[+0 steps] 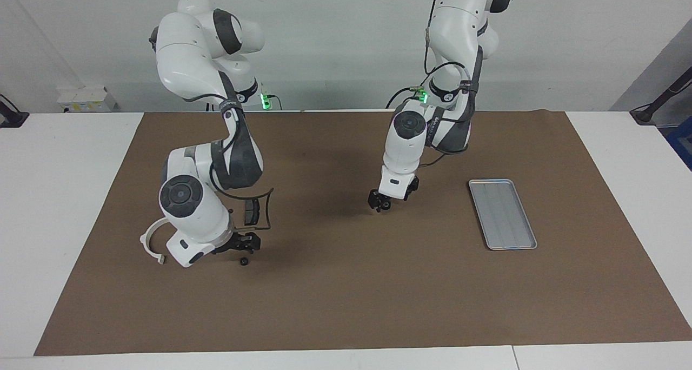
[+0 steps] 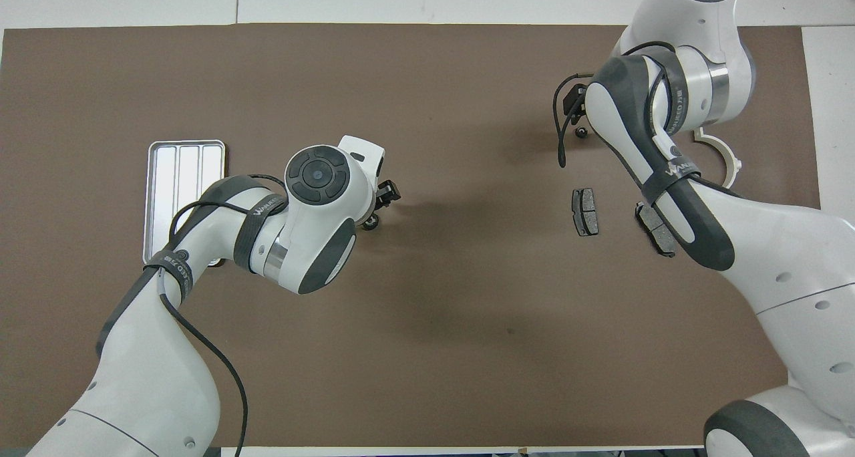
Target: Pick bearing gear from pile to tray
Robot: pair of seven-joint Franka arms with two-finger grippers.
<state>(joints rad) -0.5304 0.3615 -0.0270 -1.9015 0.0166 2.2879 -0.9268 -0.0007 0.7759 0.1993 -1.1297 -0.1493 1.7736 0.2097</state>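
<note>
My left gripper (image 1: 381,203) hangs over the middle of the brown mat, open just above a small black round bearing gear (image 2: 369,222). The silver ribbed tray (image 1: 503,214) lies toward the left arm's end, also in the overhead view (image 2: 184,166). My right gripper (image 1: 241,246) is open, low over the pile, just above a second small black gear (image 1: 244,261) on the mat, also in the overhead view (image 2: 582,133). The white half-ring bracket (image 1: 150,241) lies beside it. Two dark brake-pad plates (image 2: 585,211) (image 2: 658,231) lie nearer the robots.
The brown mat (image 1: 346,305) covers most of the white table. One brake-pad plate (image 1: 250,211) shows beside the right arm's cable. A white box (image 1: 86,99) stands at the table's edge by the wall.
</note>
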